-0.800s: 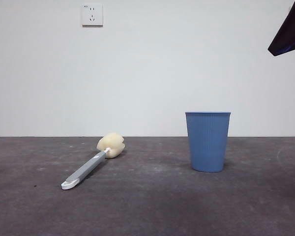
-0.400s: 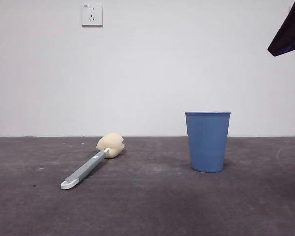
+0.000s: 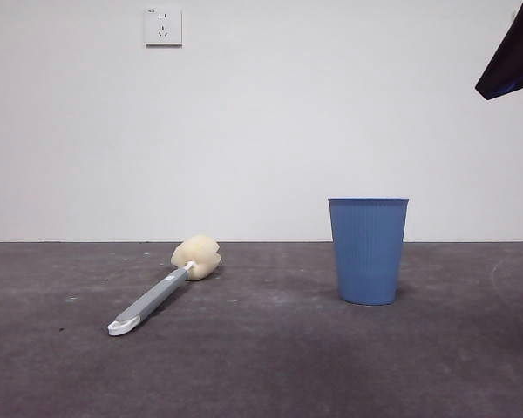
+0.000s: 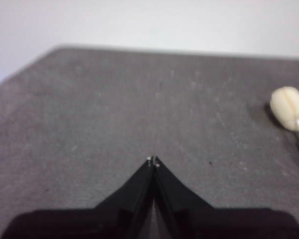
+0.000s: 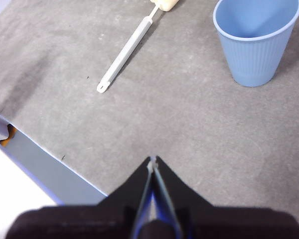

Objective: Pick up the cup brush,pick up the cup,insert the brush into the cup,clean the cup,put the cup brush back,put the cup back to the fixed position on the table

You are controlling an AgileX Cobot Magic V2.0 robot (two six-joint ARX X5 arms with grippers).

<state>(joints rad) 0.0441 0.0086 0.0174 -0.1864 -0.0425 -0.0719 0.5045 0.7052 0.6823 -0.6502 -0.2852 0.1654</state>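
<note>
Both hands are clenched on nothing: the left hand [image 4: 153,160] hangs over bare counter [image 4: 99,124] with its jaws pressed tip to tip, and the right hand [image 5: 152,160] sits high above the near edge, jaws likewise together. In the front view only a black tip at the top right corner shows; which arm it belongs to cannot be told from there.

Nothing of the task looks begun. The first step, picking up the brush, is the one in hand. By my reading the left hand lies closer to the brush, whose sponge head shows at the side of its view, so that arm would need to part its jaws, move across over the flat handle and come down on it. The right hand would then take the cup.

The brush [image 3: 161,292] lies flat on the counter, its cream-yellow sponge head towards the wall and its white tip towards the camera, the grey handle running at a slant between them. The cup [image 3: 368,251] stands upright and empty, well apart from the brush, blue and finely ribbed, narrowing to its base, with a thin rolled rim. A wall socket [image 3: 163,25] sits high on the white wall behind.
</note>
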